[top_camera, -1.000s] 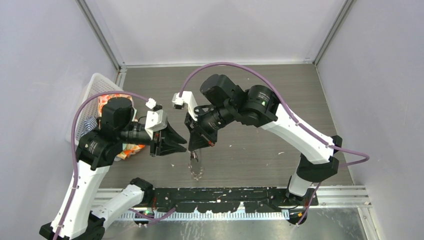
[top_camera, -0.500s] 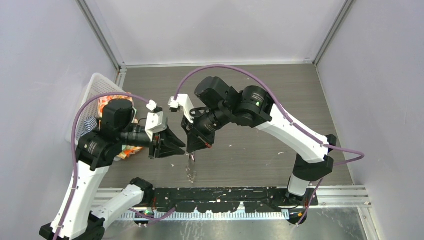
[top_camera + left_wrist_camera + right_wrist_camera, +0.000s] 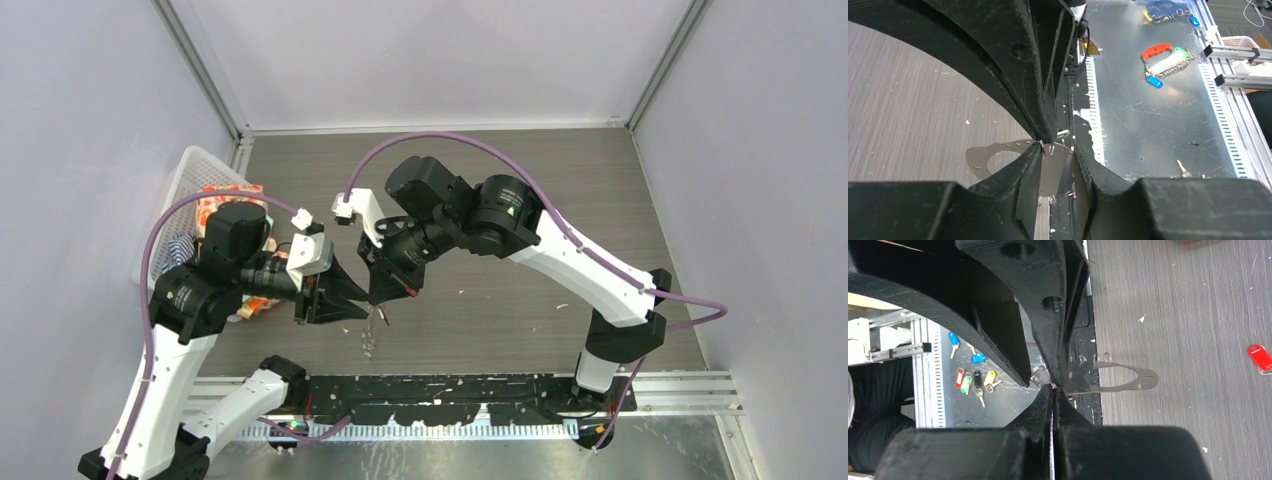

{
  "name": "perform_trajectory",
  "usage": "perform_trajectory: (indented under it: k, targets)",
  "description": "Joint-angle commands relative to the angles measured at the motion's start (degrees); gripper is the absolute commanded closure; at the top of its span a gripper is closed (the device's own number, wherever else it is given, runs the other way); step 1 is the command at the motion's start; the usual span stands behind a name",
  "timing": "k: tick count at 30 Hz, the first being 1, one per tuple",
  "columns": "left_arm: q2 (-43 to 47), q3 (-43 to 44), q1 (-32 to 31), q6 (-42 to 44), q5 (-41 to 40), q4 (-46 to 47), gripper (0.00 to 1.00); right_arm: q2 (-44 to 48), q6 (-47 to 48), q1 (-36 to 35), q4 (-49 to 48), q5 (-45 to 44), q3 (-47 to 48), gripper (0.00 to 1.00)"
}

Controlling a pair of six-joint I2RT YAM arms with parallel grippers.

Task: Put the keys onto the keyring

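Starting at the left, a basket [image 3: 186, 172] of bright packets sits by the wall, and the left arm [image 3: 165, 370] reaches past it toward the middle of the desk [image 3: 520, 320]. The left jaws stand partly spread, clamping nothing that I can make out, and the tips of the right jaws poke into their gap. Just below that meeting point hangs the keyring [image 3: 368, 338], pinched by the right jaws, which are pressed together on it. From the wrists it shows as a thin, flat, silvery piece with an oval opening and small holes along one edge. Any fringe of keys is too small to tell. The right arm [image 3: 570, 250] arches in from the right. The red key [image 3: 1259, 357] lies loose on the desk, well apart from both jaws, on the side away from the metal rail. It shows only in the right wrist view, so the right arm is probably nearer, though occupied. Its red head lies slantwise, with what may be the blade at its lower end. The left jaws look free to fetch it.
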State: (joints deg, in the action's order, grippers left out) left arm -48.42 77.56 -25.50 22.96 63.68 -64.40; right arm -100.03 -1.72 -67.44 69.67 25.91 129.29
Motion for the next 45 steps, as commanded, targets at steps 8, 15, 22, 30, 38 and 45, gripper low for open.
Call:
perform_trajectory:
  k: [8,15,22,30,38,45]
  targets:
    - [-0.8,2.9,-0.3,-3.1,-2.0,2.6,0.92,1.9,-0.8,-0.1,-3.2,0.2,-0.2,0.99]
    - [-0.5,2.1,-0.3,-2.2,-3.5,3.2,0.99,3.8,-2.2,-0.1,-6.8,1.2,-2.1,0.94]
    - [6.1,-4.8,-0.3,-21.7,-4.9,27.9,1.00,17.1,-8.6,0.7,-27.0,-6.5,-20.0,0.63]
    - [7.8,-9.0,-0.2,-41.9,-5.6,48.5,1.00,33.8,-16.8,3.0,-51.1,-9.7,-42.1,0.54]
    - [5.4,-7.6,-0.3,-50.6,-5.8,58.2,1.00,35.6,-20.1,3.1,-60.1,-9.5,-45.7,0.54]
    - [4.6,-5.3,-0.3,-52.8,-6.4,61.6,1.00,35.8,-21.6,3.1,-61.5,-8.1,-45.4,0.78]
